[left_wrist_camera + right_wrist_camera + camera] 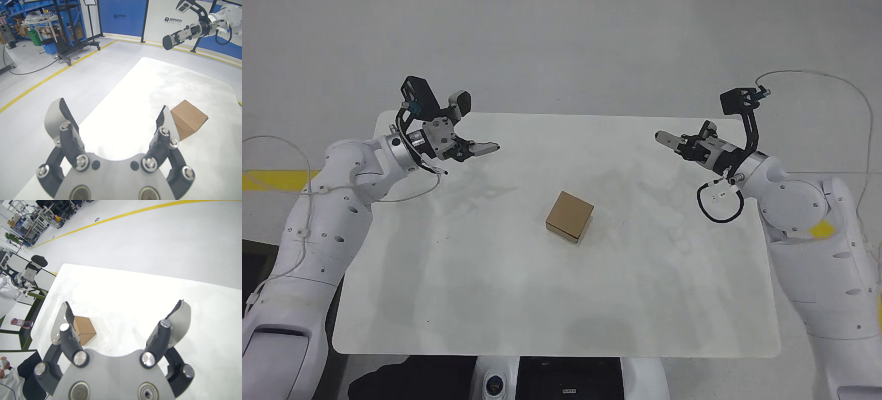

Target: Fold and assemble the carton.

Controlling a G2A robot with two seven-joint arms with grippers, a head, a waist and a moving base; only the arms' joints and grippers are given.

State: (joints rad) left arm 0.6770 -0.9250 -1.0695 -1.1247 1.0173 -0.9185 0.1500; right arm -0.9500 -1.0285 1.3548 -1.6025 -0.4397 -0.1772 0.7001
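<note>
Carton of brown cardboard, small and cube-shaped, standing closed near the centre of the white, round-cornered tabletop, its sides set at a slant to the tabletop's edges. Left hand, black and silver, held above the tabletop at about 10 o'clock from the carton, fingers spread wide and gripping nothing. Right hand, of the same build, held at about 2 o'clock, likewise spread and empty. Both hands point inward and are well apart from the carton.
</note>
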